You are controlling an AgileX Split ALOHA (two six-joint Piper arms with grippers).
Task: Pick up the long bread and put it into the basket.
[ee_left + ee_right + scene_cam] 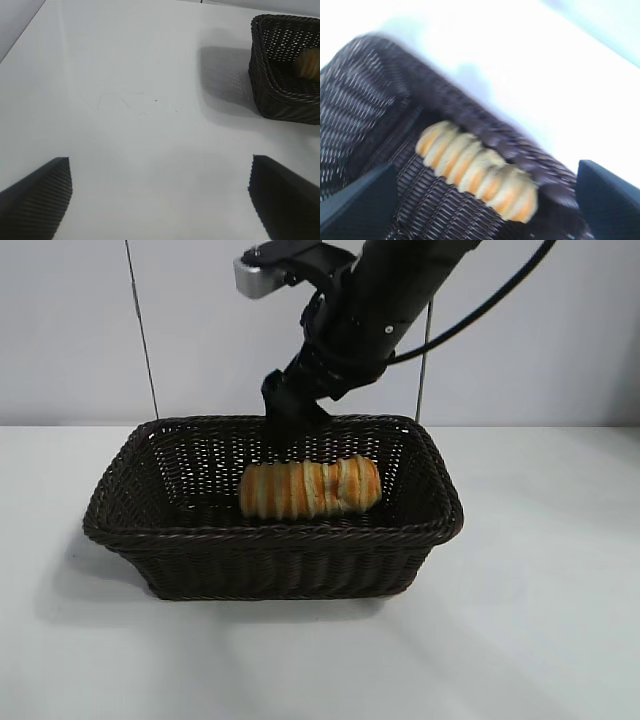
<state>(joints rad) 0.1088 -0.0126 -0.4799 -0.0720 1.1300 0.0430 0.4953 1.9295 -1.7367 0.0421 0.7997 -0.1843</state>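
The long bread (311,488), golden-tan with orange stripes, lies inside the dark brown wicker basket (270,533), against its back wall. It also shows in the right wrist view (477,170) and as a small part in the left wrist view (308,65). My right gripper (290,430) hangs over the basket's back part, just above the bread, open and empty (485,205). My left gripper (160,195) is open and empty over bare table, away from the basket (285,70); it is out of the exterior view.
The basket stands on a white table (540,620) in front of a pale wall. Two thin cables hang behind the basket. The right arm (380,310) reaches down from the upper right.
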